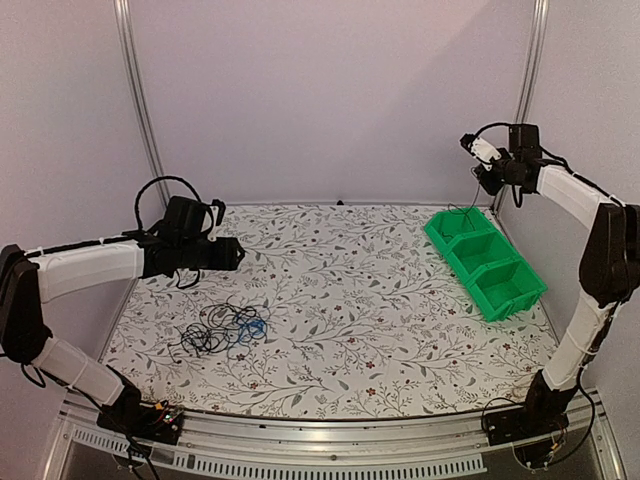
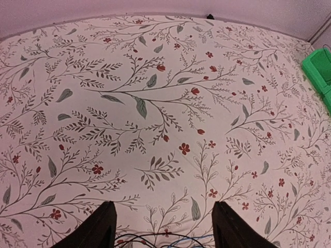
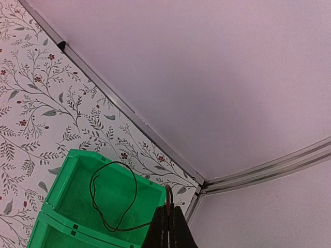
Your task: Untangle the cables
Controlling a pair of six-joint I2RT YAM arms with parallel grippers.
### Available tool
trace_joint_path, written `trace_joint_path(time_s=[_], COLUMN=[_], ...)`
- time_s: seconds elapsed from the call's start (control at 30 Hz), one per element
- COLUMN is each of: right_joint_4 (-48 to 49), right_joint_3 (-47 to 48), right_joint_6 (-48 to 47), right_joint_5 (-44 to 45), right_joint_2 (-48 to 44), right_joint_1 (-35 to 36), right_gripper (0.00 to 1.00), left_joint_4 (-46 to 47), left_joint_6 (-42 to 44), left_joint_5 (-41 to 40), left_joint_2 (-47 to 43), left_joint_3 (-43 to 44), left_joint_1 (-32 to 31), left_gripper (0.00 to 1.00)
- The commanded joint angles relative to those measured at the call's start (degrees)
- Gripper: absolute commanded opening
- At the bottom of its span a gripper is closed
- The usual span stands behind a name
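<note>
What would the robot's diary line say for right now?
left jaws: open, above table near tangle | right jaws: shut on one cable | cable: hanging into green bin, far compartment

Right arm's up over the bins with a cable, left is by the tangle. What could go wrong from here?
The cable hangs from the shut right gripper into the far bin; released off-centre, its loop may drape over the rim. The open left gripper hovers beside the tangle; a low sweep could drag it.
</note>
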Motion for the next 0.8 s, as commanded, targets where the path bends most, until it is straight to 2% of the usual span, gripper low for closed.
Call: trace_joint_path(time_s=[0.0,0.2,0.4,0.5,0.67,0.77], right_joint_4=[1.5,-2.1,-3.4,-4.4,-9.7,-9.0], right_joint_3=[-3.7,-5.3,-7.1,-3.9,7.1,8.3], right_joint_6=[-2.6,-4.9,-7.0,-5.4,2.1,5.1], right_joint_5=[-0.9,-1.8,1.5,2.5,7.6,8.7], right_joint_2=[-2.6,-4.7,-4.5,-0.7,9.5,12.9], right_joint_1=[-0.1,-0.1,-0.2,-0.2,-0.2,0.0], right_gripper=[0.0,0.0,0.0,0.0,0.0,0.0], left_joint_4=[0.8,1.4,0.9,0.8,-2.0,-4.0], left_joint_6=[-0.6,-1.1,-1.8,-2.1,-4.1,-3.7], left_joint_5=[0.4,1.0,1.6,1.7,4.4,4.6], left_joint_2=[0.4,0.7,-0.1,-0.7,-2.1,-3.1], left_joint_3=[-1.0,-1.6,-2.3,-3.1,-2.6,-1.9], left_joint_1=[-0.3,-0.3,-0.3,-0.4,-0.4,-0.5], left_gripper=[0.64,0.64,0.64,0.64,0.63,0.64])
